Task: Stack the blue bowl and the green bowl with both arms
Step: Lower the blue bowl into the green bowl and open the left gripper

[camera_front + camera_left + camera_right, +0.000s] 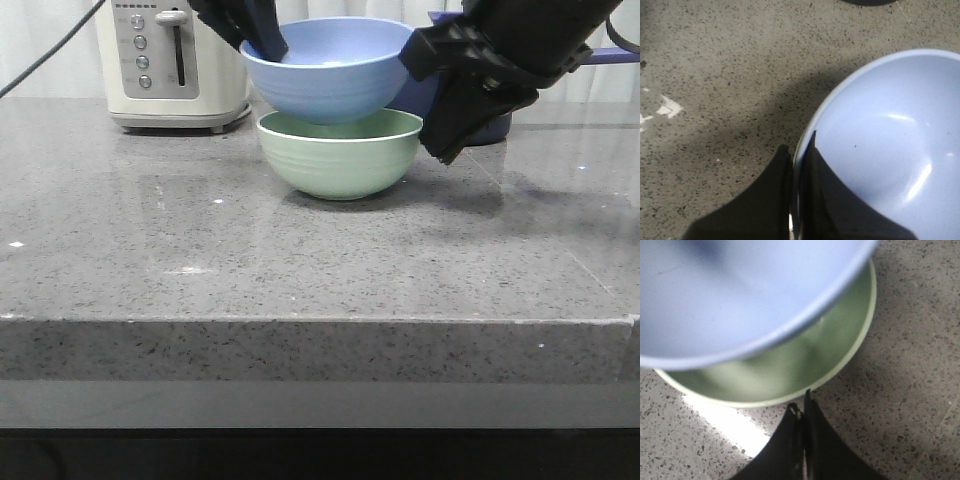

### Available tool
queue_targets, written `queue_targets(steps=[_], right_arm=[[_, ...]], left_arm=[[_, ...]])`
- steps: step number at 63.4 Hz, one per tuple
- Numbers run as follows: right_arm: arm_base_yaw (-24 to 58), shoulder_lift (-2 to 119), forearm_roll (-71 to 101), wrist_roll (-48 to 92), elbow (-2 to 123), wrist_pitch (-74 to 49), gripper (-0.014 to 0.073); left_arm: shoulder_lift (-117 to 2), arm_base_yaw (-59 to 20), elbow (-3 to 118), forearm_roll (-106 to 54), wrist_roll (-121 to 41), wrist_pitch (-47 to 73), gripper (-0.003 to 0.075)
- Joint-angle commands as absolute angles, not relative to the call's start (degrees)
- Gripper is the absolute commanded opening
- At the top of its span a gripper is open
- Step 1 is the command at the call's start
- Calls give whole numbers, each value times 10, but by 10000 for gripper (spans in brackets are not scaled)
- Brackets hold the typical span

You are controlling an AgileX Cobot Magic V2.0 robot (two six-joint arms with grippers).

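The blue bowl [330,72] hangs just above the green bowl [340,155], its base dipping into the green bowl's mouth. My left gripper [262,40] is shut on the blue bowl's left rim [800,150], one finger inside and one outside. The green bowl stands on the grey counter [200,250]. In the right wrist view the blue bowl [740,295] overlaps the green bowl [805,355]. My right gripper [804,402] [440,150] is shut with nothing in it, just off the green bowl's rim, to the right of that bowl.
A cream toaster [170,65] stands at the back left. A dark navy pot [490,125] sits behind my right arm. The counter's front edge [320,320] runs across the near side.
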State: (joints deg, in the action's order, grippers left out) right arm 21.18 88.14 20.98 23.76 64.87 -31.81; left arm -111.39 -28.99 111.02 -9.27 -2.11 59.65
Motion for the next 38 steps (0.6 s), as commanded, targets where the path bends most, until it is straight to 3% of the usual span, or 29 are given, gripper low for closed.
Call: queue_targets(steps=[1,23,29,38], right_arm=[[211,861,218,244,662,-292,-64],[211,861,218,244,662,-292,-64],[211,861,218,244,662,-292,-64],[211,861,218,244,662,-292,-64]], left_arm=[[-1089,-297,1131,-108,-17,579,-20],[-1095,-297,1131,-110,-17,585,-1],[-1095,-297,1131,-121,-17,585,85],[-1095,-297,1131,-140,-19,577,307]])
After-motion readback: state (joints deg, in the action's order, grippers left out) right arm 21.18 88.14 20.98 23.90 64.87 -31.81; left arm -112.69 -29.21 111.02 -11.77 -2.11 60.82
